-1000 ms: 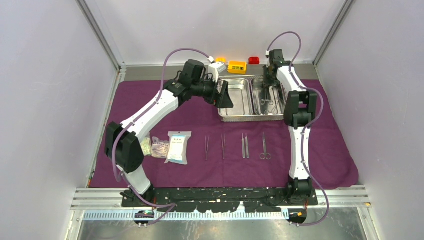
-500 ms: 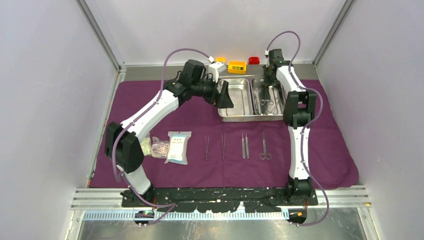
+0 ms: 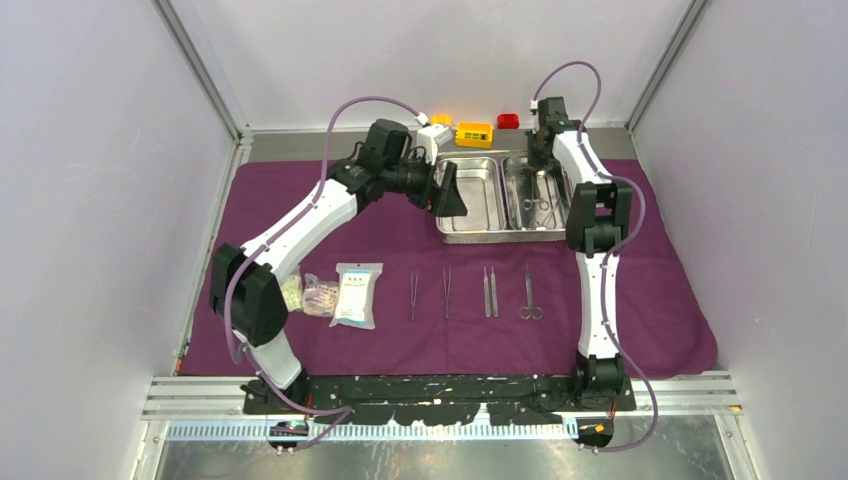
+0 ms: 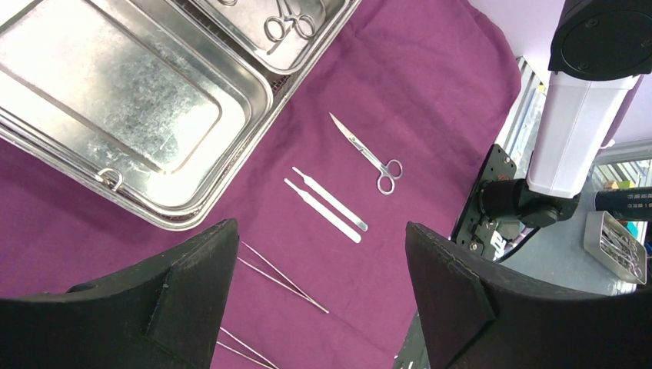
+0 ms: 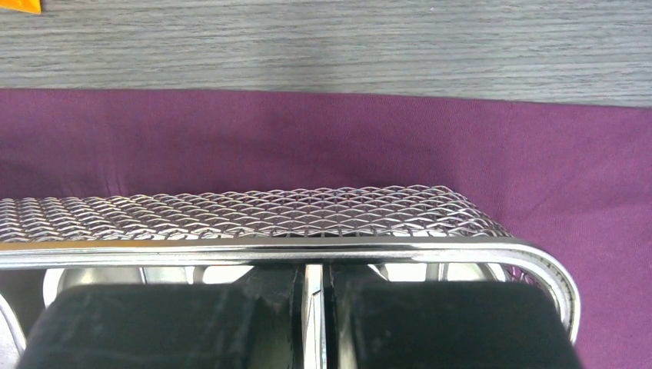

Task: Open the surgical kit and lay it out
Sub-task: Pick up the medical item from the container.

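1. Purple cloth (image 3: 660,300) is spread flat, and you're mid-layout. The packets (image 3: 357,295) lie at the left of the row, then the tweezers (image 3: 413,296) and the scissors (image 3: 529,296), all side by side on the near half.
2. The steel tray (image 3: 500,238) sits on the far half of the cloth. Its left compartment (image 4: 115,100) shows only bare metal, while ring-handled instruments (image 3: 540,203) lie in the right one.
3. Your right gripper (image 3: 541,158) is down at the far end of that right compartment. Its pads (image 5: 430,327) are drawn together, with a thin steel piece (image 5: 314,307) pinched between them. By my read, you're on the pick-up of the next instrument.
4. Next move, as I judge it: lift straight up to clear the rim, carry the piece forward, and set it down right of the scissors, parallel to the row.
5. Your left gripper (image 3: 448,192) hovers beside the tray's left edge, fingers spread wide, holding nothing.
6. Only the right wrist view shows the pinch and the tray's mesh wall (image 5: 254,211); from above, the arm hides the fingertips. Which instrument it is, I can't tell. The left wrist view gives you the ring handles and the laid row together.
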